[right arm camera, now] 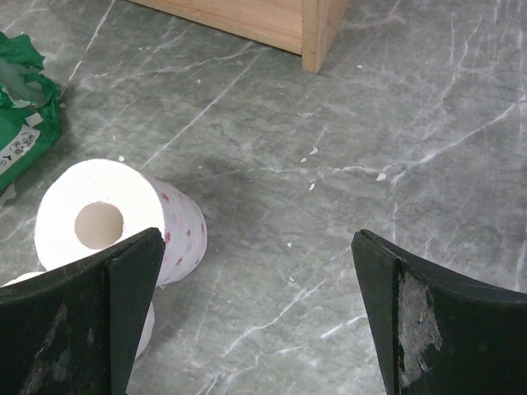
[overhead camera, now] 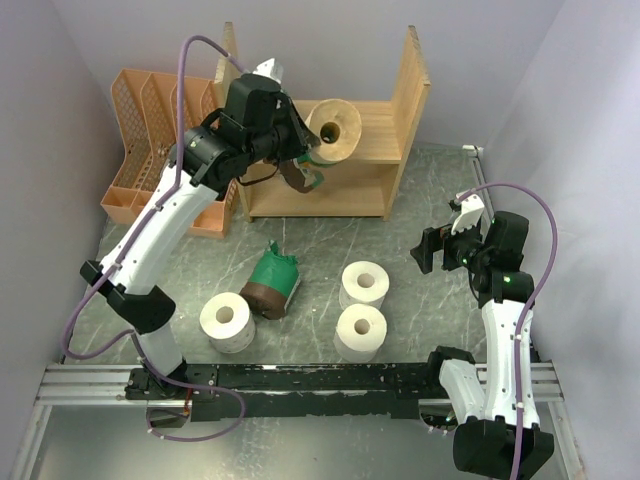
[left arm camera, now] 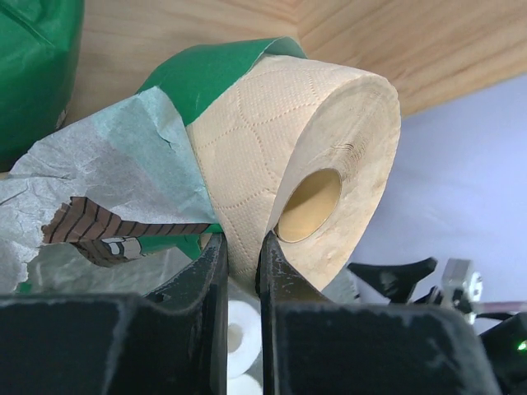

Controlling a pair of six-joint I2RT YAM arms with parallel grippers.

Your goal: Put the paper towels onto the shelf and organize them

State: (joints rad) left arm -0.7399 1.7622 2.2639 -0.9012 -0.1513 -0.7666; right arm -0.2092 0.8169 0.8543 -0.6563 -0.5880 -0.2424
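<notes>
My left gripper [overhead camera: 305, 152] is up at the wooden shelf [overhead camera: 405, 95] and is shut on a cream paper towel roll [overhead camera: 335, 130]. The roll [left arm camera: 305, 156] is held with its open end up, its torn green wrapper [left arm camera: 206, 78] peeled back. Its wall is pinched between my fingers [left arm camera: 268, 255], one of them at the core's edge. On the table lie a green and brown wrapped roll [overhead camera: 272, 282] and three bare rolls [overhead camera: 228, 320] [overhead camera: 365, 283] [overhead camera: 360, 332]. My right gripper [overhead camera: 435, 250] hovers open over the table, and a white roll [right arm camera: 111, 218] lies beside its left finger.
An orange lattice rack [overhead camera: 150, 130] stands left of the shelf. The shelf's lower front corner [right arm camera: 317, 33] lies ahead of the right gripper [right arm camera: 257, 243]. More green plastic [left arm camera: 33, 66] fills the upper left of the left wrist view. A metal rail [overhead camera: 300, 378] runs along the near edge.
</notes>
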